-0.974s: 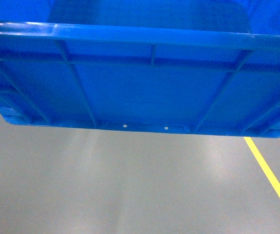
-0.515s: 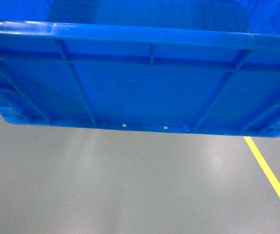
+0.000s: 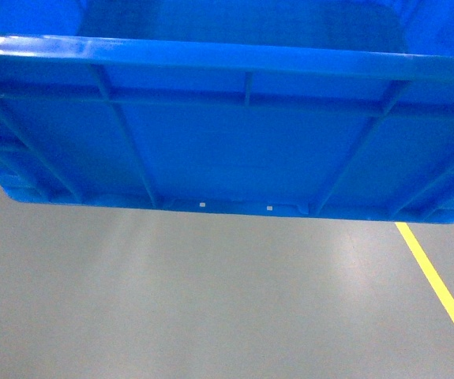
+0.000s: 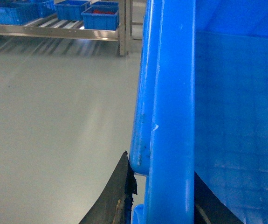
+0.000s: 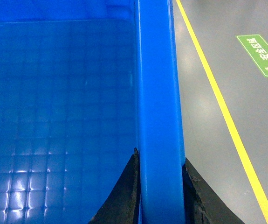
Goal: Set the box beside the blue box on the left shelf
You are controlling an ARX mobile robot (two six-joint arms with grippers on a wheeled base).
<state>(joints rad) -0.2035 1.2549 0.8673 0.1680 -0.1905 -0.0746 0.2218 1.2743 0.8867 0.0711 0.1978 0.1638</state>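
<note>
The box (image 3: 227,142), a large bright blue ribbed crate, is held up off the floor and fills the upper half of the head view. In the left wrist view my left gripper (image 4: 161,164) is shut on the box's thick rim (image 4: 171,93), one black finger (image 4: 120,196) on each side. My right gripper (image 5: 160,156) is likewise shut on the opposite rim (image 5: 157,84). The left shelf (image 4: 54,32), a grey steel rack with a flat front lip, stands far off at the top left, with several blue boxes (image 4: 100,16) on it. Neither gripper shows in the head view.
Grey floor (image 3: 211,300) lies below the held box. A yellow floor line (image 3: 440,276) runs along the right, and beside it is a green floor sign (image 5: 260,55). A shelf upright (image 4: 122,28) stands at the rack's right end.
</note>
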